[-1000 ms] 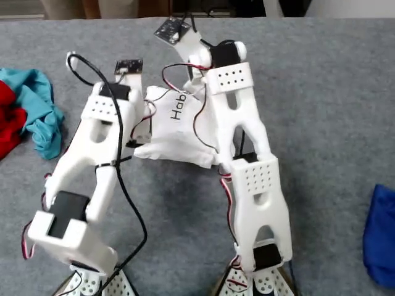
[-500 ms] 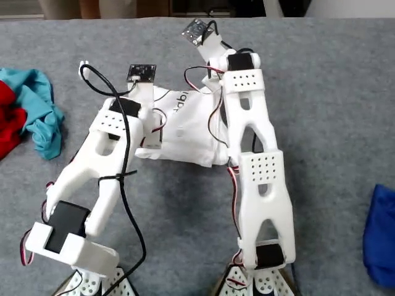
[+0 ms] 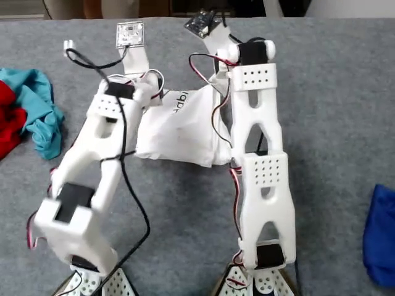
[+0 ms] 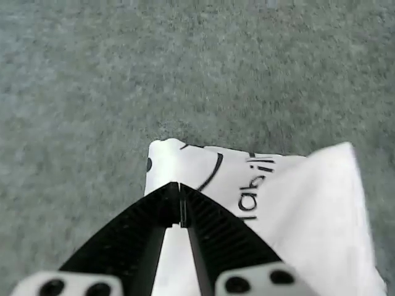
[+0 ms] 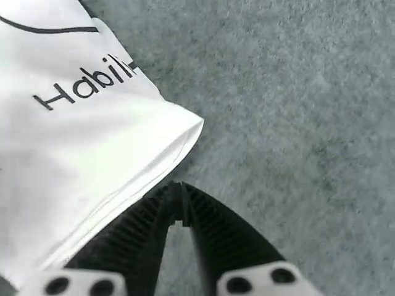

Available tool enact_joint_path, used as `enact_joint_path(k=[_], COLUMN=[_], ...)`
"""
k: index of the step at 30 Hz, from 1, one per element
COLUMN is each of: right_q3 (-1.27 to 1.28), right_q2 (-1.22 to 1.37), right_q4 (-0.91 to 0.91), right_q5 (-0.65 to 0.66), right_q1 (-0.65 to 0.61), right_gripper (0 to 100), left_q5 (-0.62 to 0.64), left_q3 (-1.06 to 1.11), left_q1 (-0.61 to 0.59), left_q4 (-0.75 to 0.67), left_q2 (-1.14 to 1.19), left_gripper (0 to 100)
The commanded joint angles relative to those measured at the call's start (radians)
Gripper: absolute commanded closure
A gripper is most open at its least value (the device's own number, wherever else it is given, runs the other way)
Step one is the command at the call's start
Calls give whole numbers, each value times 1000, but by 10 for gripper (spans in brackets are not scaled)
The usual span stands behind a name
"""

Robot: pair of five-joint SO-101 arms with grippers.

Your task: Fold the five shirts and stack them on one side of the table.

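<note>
The white shirt point(image 3: 179, 132) lies rumpled mid-table on the grey table point(image 3: 333, 111), between my two arms. At its far left corner my left gripper point(image 4: 179, 206) is clenched, tips over the printed fabric. My right gripper point(image 5: 179, 213) is likewise clenched, just beside the far right hem corner.

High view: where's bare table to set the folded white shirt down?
Widest bare table lies right of the right arm, up to the blue shirt at the right edge. A narrower strip runs between the teal shirt and the left arm. Crowded: the centre, both arms over the white shirt.
</note>
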Motion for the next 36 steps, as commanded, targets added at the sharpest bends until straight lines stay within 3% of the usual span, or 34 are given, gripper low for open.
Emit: enact_joint_path(k=[1,12,15,27,36], right_q3=[94,757,918,1448,1609], right_q2=[-137,-570,-622,-624,-630], right_q4=[28,17,-60,-537,-560], right_q5=[-6,81,110,135,233], right_q1=[1,-96,-107,-107,-7], right_gripper=[993,993,993,993,993], left_q5=[5,5,5,5,2], left_q3=[-169,-776,-895,-1155,-1177], left_q1=[-11,-29,-29,-32,-38], left_q4=[-15,417,494,635,635], left_q2=[142,552,628,785,794], left_gripper=[980,980,980,980,980])
